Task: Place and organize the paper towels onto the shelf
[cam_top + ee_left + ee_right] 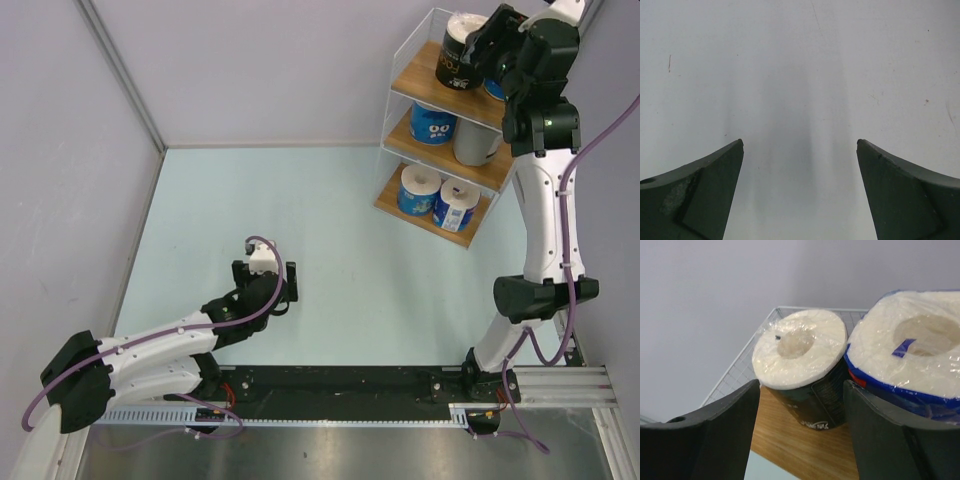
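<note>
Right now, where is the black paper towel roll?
The black roll stands upright on the top board of the shelf, at the upper right of the top view, with a blue roll at its right.

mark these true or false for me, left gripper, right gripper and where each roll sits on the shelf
1. The left gripper is open and empty: true.
2. The black roll stands on the bottom tier: false. It stands on the top tier of the shelf, next to a blue roll.
3. Two blue rolls stand on the bottom tier: true.
4. The grey roll stands alone on the top tier: false. It is on the middle tier, beside a blue roll.
5. The right gripper is up at the top tier: true.
</note>
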